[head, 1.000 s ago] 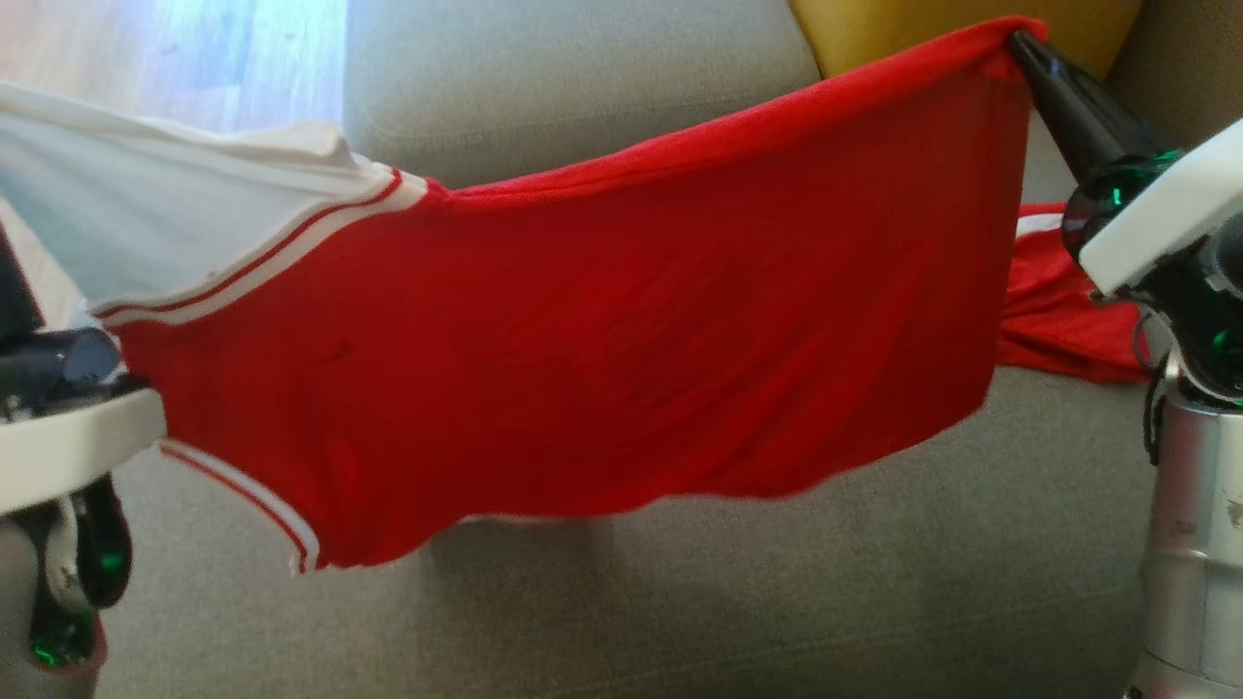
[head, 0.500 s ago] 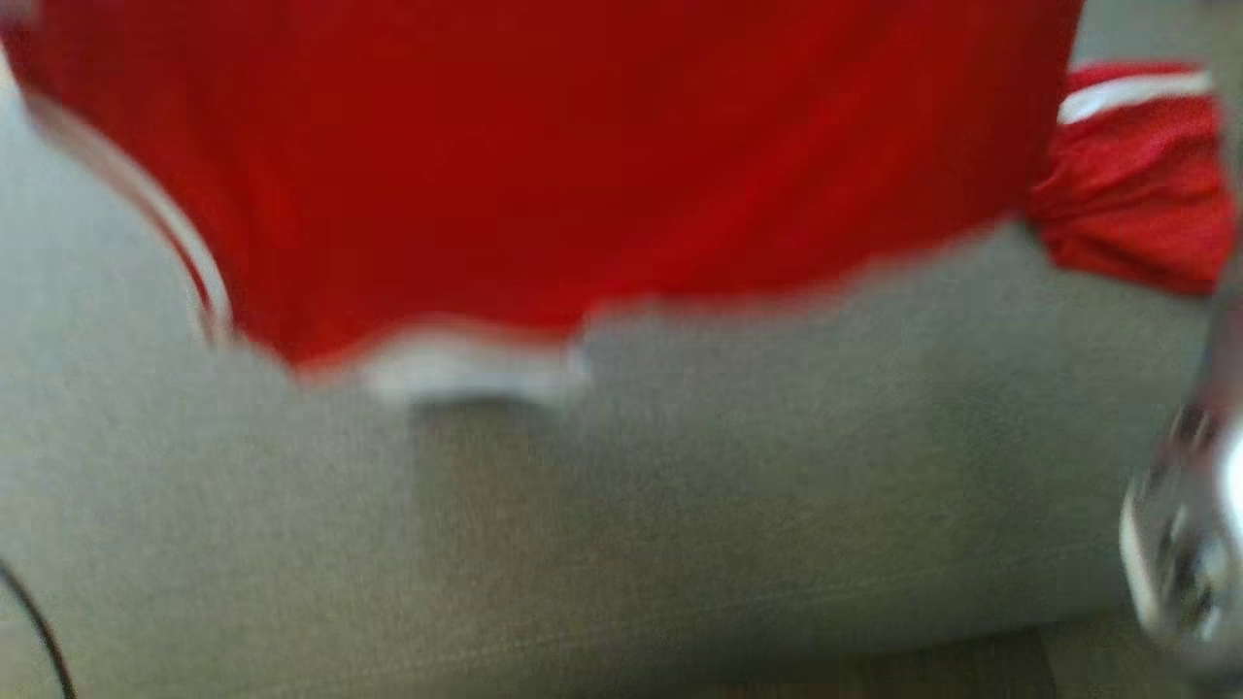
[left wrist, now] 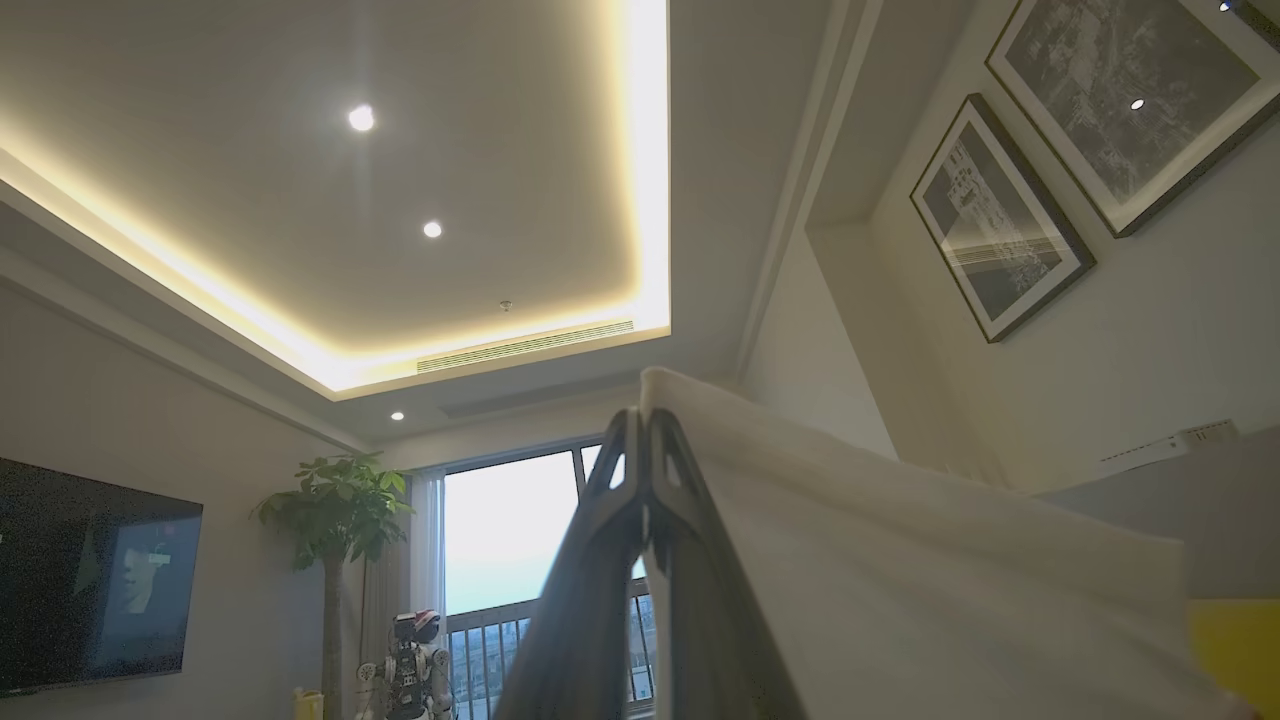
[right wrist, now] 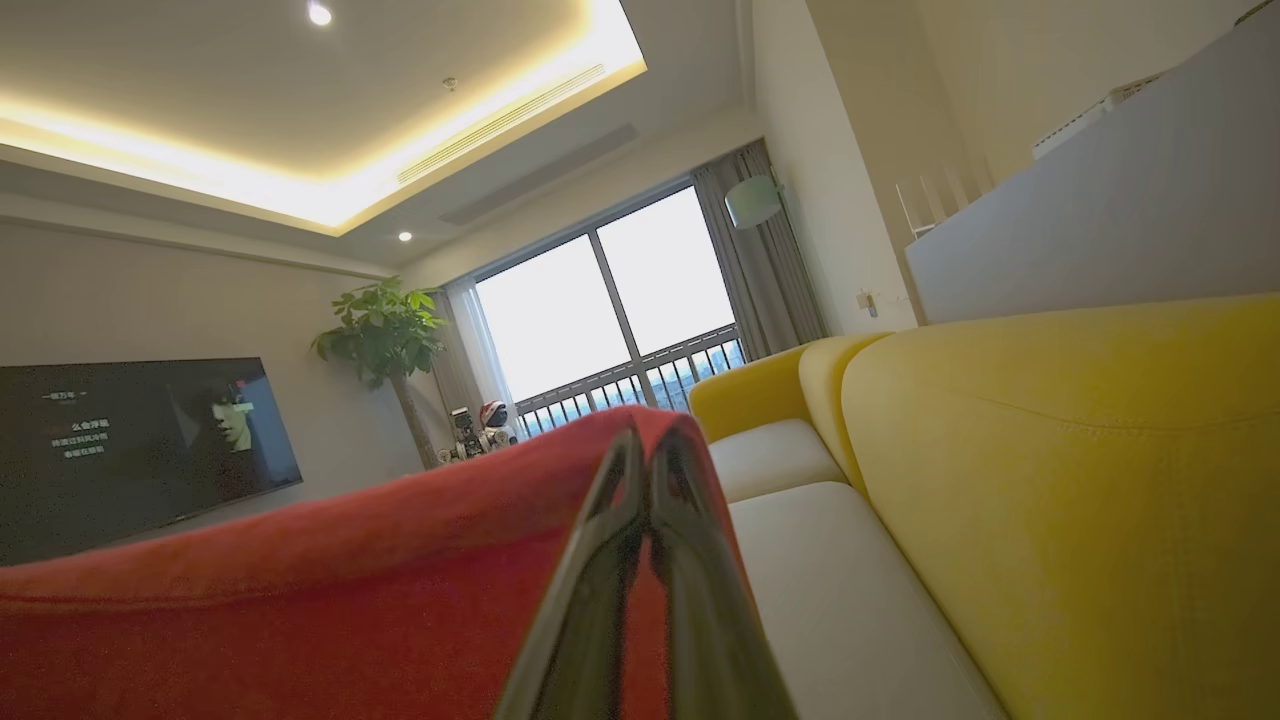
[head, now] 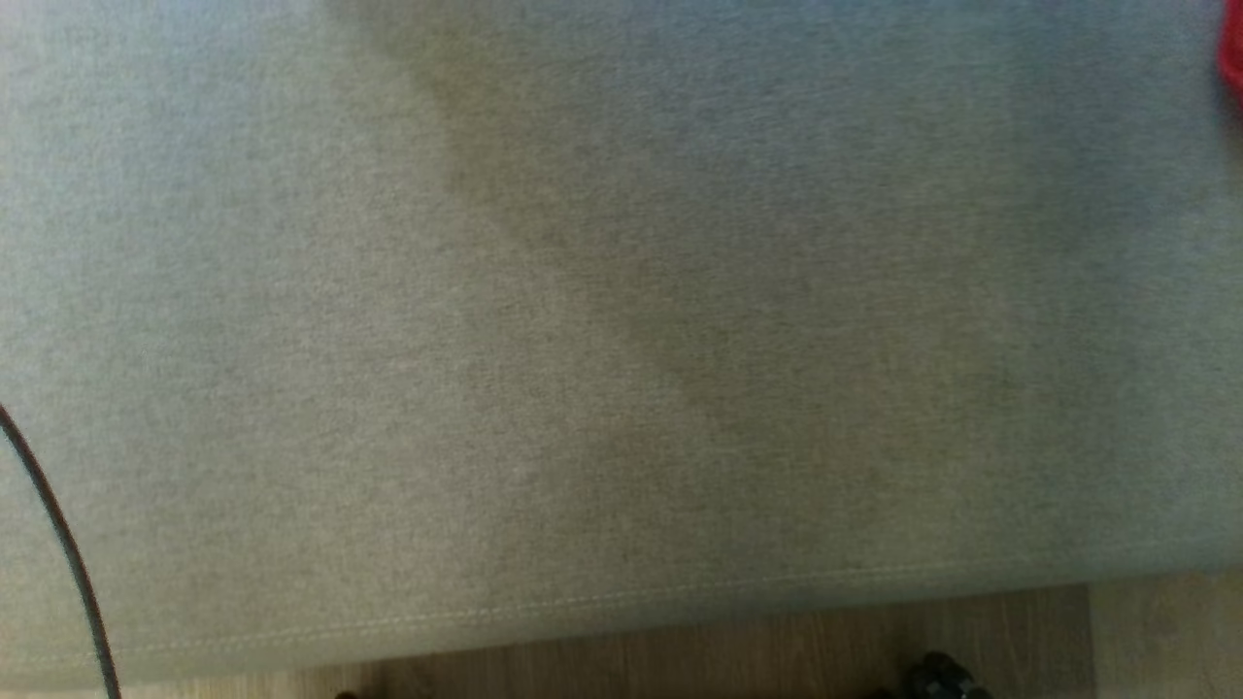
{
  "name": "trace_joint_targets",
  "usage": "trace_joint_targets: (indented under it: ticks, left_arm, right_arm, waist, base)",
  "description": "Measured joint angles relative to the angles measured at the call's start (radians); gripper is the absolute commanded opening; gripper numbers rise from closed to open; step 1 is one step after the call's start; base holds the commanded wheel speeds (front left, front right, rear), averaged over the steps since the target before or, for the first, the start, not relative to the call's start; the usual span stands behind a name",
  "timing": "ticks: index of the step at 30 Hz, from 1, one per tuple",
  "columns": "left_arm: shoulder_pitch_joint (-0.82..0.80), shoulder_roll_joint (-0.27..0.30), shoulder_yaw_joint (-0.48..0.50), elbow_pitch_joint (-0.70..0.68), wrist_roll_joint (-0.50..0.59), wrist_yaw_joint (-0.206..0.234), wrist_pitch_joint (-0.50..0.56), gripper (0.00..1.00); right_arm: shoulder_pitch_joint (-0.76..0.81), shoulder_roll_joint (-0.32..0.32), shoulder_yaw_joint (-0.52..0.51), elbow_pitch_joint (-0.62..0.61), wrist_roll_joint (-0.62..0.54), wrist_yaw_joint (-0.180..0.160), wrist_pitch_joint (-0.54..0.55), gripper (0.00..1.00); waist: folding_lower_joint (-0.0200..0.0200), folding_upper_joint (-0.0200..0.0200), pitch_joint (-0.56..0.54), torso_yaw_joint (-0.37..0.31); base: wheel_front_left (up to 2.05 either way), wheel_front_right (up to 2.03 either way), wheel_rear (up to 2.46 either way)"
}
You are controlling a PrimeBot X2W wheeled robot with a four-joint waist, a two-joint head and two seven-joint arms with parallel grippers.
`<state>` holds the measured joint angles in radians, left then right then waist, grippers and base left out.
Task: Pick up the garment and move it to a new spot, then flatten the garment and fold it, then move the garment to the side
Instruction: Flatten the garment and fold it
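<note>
The step in hand is judged to be the first one: the garment is off the surface and being carried to its new spot. The left hand points up toward the ceiling, its two fingers pressed together and clamped on a white panel of the cloth, which drapes away to that view's right. The right hand is likewise clamped, its fingers together on a red edge of the garment, with the red cloth spreading to that view's left and a yellow cushion just beside it on the right. The garment thus hangs between the two hands, above the sofa. The head view looks down on the bare grey sofa seat, its front seam and a strip of floor; a red sliver at the top right edge cannot be identified. The next move probably calls for lowering both hands together over this seat with the cloth held taut, so that the hanging edge lands first and the rest lays out without creases, ready for flattening. Uneven lowering could bunch the fabric.
</note>
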<state>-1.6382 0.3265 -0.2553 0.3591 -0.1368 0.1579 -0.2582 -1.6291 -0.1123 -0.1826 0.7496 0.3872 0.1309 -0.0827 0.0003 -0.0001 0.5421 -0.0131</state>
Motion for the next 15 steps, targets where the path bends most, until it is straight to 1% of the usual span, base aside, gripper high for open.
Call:
trace_joint_targets:
  ticks: [2, 4, 5, 7, 10, 13, 15]
  left_arm:
    - [0.002, -0.01, -0.001, -0.042, 0.025, -0.01, -0.002, 0.0]
    - [0.034, -0.023, -0.008, -0.051, 0.028, -0.036, -0.003, 0.0]
    - [0.098, -0.033, -0.019, -0.058, 0.029, -0.055, -0.003, 0.0]
    - [0.18, -0.039, -0.036, -0.058, 0.035, -0.074, -0.003, 0.0]
    - [0.319, -0.043, -0.062, -0.05, 0.039, -0.096, -0.003, 0.0]
    - [0.453, -0.041, -0.098, -0.045, 0.05, -0.128, -0.003, 0.0]
    - [0.539, -0.032, -0.11, -0.046, 0.047, -0.157, -0.003, 0.0]
  right_arm:
    - [-0.004, -0.02, 0.04, 0.025, 0.044, 0.0, -0.061, 0.0]
    - [0.005, -0.038, 0.079, 0.068, 0.091, 0.0, -0.078, 0.0]
    - [0.033, -0.055, 0.124, 0.099, 0.135, 0.0, -0.086, 0.0]
    - [0.08, -0.065, 0.162, 0.131, 0.184, 0.0, -0.086, 0.0]
    - [0.191, -0.07, 0.221, 0.19, 0.252, 0.0, -0.062, 0.0]
    - [0.31, -0.079, 0.275, 0.246, 0.306, 0.0, -0.017, 0.0]
    - [0.38, -0.083, 0.31, 0.266, 0.338, 0.0, 0.012, 0.0]
  waist:
    - [-0.0002, 0.0, 0.017, 0.011]
    - [-0.0002, 0.0, 0.025, 0.022]
    - [-0.0003, 0.0, 0.029, 0.033]
    - [-0.0002, 0.0, 0.029, 0.045]
    - [-0.0003, 0.0, 0.017, 0.057]
    - [-0.0002, 0.0, -0.006, 0.066]
    - [-0.0004, 0.0, -0.028, 0.069]
  base:
    - [0.0, 0.0, 0.0]
    - [0.0, 0.0, 0.0]
    - [0.0, 0.0, 0.0]
    - [0.0, 0.0, 0.0]
    - [0.0, 0.0, 0.0]
    - [0.0, 0.0, 0.0]
    - [0.0, 0.0, 0.0]
